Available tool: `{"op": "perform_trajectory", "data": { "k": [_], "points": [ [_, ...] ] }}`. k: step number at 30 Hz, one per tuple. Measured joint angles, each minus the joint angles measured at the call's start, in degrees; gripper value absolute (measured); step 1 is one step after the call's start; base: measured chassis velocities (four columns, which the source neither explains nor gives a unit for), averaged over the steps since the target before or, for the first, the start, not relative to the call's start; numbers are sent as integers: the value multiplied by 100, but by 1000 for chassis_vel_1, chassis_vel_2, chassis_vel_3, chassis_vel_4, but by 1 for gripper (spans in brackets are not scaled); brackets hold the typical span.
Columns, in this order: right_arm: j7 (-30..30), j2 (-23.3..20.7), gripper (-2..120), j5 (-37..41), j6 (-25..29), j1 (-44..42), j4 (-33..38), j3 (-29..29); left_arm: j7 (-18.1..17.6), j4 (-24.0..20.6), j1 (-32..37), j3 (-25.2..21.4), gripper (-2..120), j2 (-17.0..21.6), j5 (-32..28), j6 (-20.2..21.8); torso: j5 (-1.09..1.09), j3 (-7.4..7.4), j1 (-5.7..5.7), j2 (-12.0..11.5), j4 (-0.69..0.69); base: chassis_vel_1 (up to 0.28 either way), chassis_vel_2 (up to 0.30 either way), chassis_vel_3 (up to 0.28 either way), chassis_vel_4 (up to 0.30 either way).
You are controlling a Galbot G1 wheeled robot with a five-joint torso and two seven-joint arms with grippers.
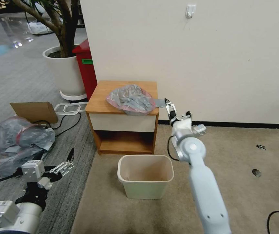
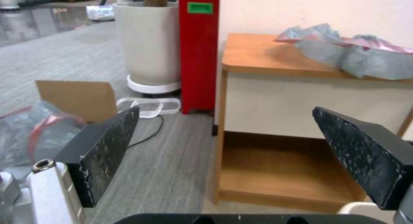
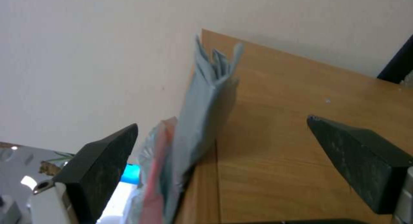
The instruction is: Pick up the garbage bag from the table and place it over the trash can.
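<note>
Right gripper (image 1: 168,105) fingers spread beside the garbage bag (image 1: 131,99).

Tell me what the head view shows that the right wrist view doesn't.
Head view alone: the trash can on the carpet before the table, the left tool low at the robot's left, and the right tool by the table's right edge. Right wrist view alone: the right tool's open fingers close up, facing the bag's overhanging strip. Both: the garbage bag lying on the table.

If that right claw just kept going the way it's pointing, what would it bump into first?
Most likely the garbage bag: the open right gripper points at the strip hanging off the table edge. Depth is hard to judge, so it might graze the table's side instead.
</note>
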Motion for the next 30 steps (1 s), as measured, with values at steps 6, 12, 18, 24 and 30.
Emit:
{"op": "perform_trajectory", "data": {
  "k": [6, 12, 18, 24, 30],
  "points": [
    [-67, -1, 97, -113, 60, 115, -221, 33, 3, 1, 23, -53, 100, -19, -22, -1, 0, 0, 0, 0, -1, 0, 0, 0, 0],
    [-77, 0, 73, -112, 103, 147, -251, 140, 25, 4, 55, -33, 100, -34, -16, -24, 0, 0, 0, 0, -2, 0, 0, 0, 0],
    [-169, 1, 56, -60, 103, 179, -244, 140, 31, 5, 54, 24, 100, -32, 7, -19, 0, -1, 0, 0, -2, 0, 0, 0, 0],
    [-201, 28, 30, 51, 89, 231, -217, 132, 38, 5, 51, 57, 100, -26, 36, 12, 0, -1, 0, 0, -1, 0, 0, 0, 0],
    [-189, 19, 13, 58, 79, 229, -192, 100, 39, 5, 43, 72, 100, -38, 44, 24, 0, -1, 0, 0, -1, 0, 0, 0, 0]
  ]
}}
